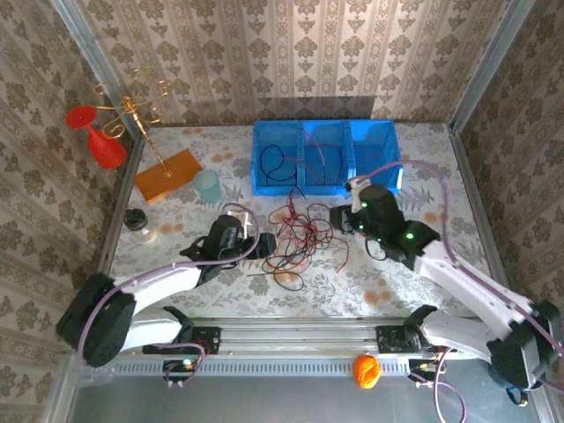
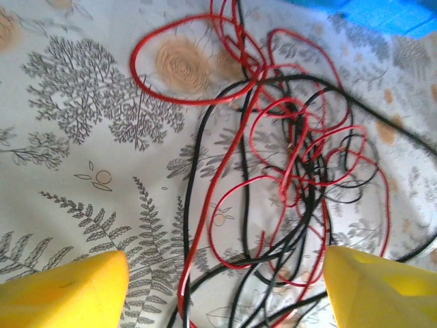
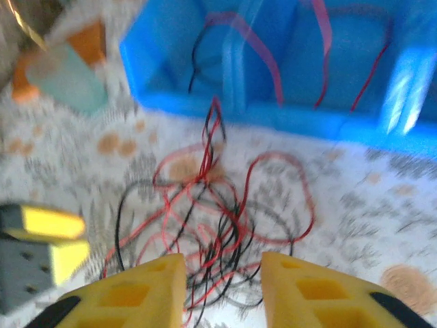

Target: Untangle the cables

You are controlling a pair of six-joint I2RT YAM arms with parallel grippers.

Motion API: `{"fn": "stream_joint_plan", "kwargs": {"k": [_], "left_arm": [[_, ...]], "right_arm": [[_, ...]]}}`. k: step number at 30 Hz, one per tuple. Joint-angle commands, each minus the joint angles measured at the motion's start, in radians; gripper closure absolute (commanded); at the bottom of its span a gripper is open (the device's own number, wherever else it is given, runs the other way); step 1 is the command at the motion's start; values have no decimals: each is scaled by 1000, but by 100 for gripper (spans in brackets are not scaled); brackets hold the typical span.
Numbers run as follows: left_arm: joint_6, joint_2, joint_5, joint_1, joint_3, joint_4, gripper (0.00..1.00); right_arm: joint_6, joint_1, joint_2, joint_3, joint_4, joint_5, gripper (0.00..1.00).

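A tangle of thin red and black cables (image 1: pixel 300 238) lies on the patterned tablecloth mid-table. My left gripper (image 1: pixel 264 245) sits at the tangle's left edge. In the left wrist view its yellow fingers (image 2: pixel 68 297) are spread wide, so the left gripper (image 2: pixel 225 301) is open, with cable strands (image 2: pixel 273 171) on the cloth between and ahead of them. My right gripper (image 1: pixel 339 218) hovers at the tangle's right side. The right gripper (image 3: pixel 222 287) is open above the blurred cables (image 3: pixel 218 205), holding nothing. More red and black cables lie in the blue bin (image 1: pixel 328 132).
The blue three-compartment bin (image 3: pixel 273 116) stands behind the tangle. A pale teal cup (image 1: pixel 208 186), an orange board (image 1: pixel 169 174) and a small bottle (image 1: pixel 138 222) are at the left. A gold stand with red glasses (image 1: pixel 106 132) is at the far left corner.
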Motion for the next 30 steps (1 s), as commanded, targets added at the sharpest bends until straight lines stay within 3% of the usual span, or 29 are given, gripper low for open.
{"fn": "stream_joint_plan", "kwargs": {"k": [1,6,9,11,13,19,21,23,25,27,29,30], "left_arm": [[63,-86,-37,10,45,-152,22],[51,-141,9,5,65,-173,22],[29,-112,26,-2,87,-120,22],[22,-61,36,-12,129,-101,17],[21,15,46,-29,189,-87,2],[-46,221,15,-44,301,-14,1],[-65,287,23,-40,327,16,9],[-70,349,43,-37,349,49,21],[-72,394,80,-31,365,74,44],[-70,412,88,-27,364,79,73],[-85,391,87,-18,338,81,95],[-94,366,88,-13,312,101,100]], "right_arm": [[5,18,92,15,40,-101,60],[4,27,249,53,88,-171,55],[1,28,346,80,101,-150,52],[-7,26,396,89,105,-98,49],[-15,25,445,96,103,-69,46],[-17,20,550,103,147,-71,43],[-19,17,585,114,157,-74,46],[-19,16,609,123,158,-75,60],[-11,16,600,110,176,-80,76],[0,16,573,82,196,-73,92],[6,16,544,55,197,-70,100],[9,16,527,39,194,-68,100]]}}
